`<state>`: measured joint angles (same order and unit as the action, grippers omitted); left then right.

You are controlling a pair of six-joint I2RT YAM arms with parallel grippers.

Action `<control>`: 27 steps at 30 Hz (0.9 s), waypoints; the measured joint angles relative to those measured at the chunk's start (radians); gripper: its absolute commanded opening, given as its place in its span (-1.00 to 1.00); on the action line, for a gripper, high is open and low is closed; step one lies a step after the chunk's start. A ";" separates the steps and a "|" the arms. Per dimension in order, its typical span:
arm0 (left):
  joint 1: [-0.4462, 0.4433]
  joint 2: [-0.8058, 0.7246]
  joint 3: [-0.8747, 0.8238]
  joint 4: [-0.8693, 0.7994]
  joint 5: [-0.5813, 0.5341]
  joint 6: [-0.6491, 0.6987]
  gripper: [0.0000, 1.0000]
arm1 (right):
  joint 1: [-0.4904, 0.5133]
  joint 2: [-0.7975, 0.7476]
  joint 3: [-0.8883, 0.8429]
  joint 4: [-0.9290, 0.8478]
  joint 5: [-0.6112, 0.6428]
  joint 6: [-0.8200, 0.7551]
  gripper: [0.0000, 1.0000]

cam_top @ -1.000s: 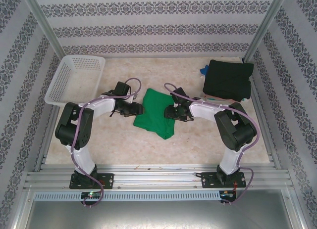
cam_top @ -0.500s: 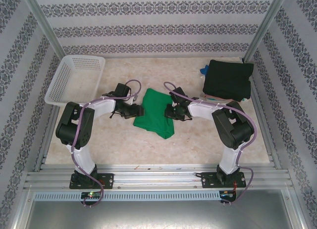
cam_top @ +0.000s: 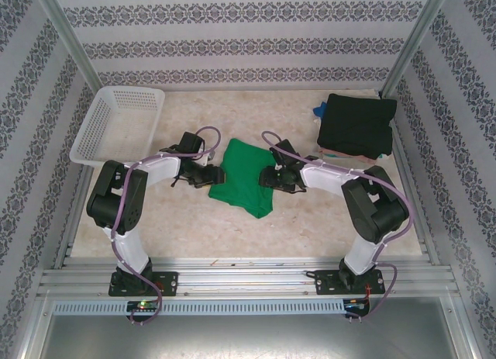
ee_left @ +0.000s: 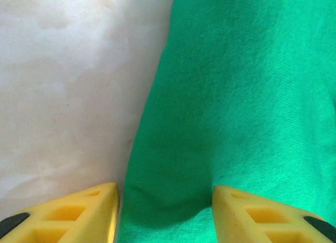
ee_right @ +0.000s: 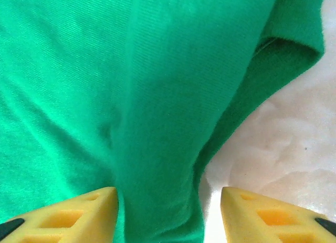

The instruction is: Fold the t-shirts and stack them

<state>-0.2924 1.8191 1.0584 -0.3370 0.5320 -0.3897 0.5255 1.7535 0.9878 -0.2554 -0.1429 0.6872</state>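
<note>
Over the last second my right arm had swung its elbow toward 3 o'clock, yet the green t-shirt (cam_top: 244,187) lay unmoved mid-desk. My left gripper (cam_top: 213,175) and right gripper (cam_top: 267,177) stood spread, straddling its 9 and 3 o'clock edges; I judged nothing pinched yet.

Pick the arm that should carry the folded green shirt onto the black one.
Right, probably. The black t-shirt lies far right, nearest the right arm, and that arm's jaws stand open astride a fold of the green t-shirt. The left arm would have to reach across.
</note>
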 measured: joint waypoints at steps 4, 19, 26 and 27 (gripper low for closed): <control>0.000 0.000 0.003 0.000 0.003 0.000 0.00 | 0.000 0.021 0.002 0.006 0.001 0.008 0.12; 0.000 0.000 0.004 0.000 0.018 0.000 -0.01 | 0.012 0.096 0.126 -0.139 0.036 0.030 -0.15; 0.000 0.000 0.004 0.000 0.018 0.000 -0.01 | 0.029 0.119 0.167 -0.175 0.060 0.032 -0.21; 0.000 0.000 0.004 0.000 0.018 0.000 -0.01 | 0.034 0.124 0.176 -0.180 0.067 0.031 -0.22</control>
<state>-0.2924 1.8191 1.0626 -0.3370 0.5499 -0.3897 0.5591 1.8778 1.1637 -0.4355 -0.0761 0.7177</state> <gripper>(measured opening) 0.495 0.395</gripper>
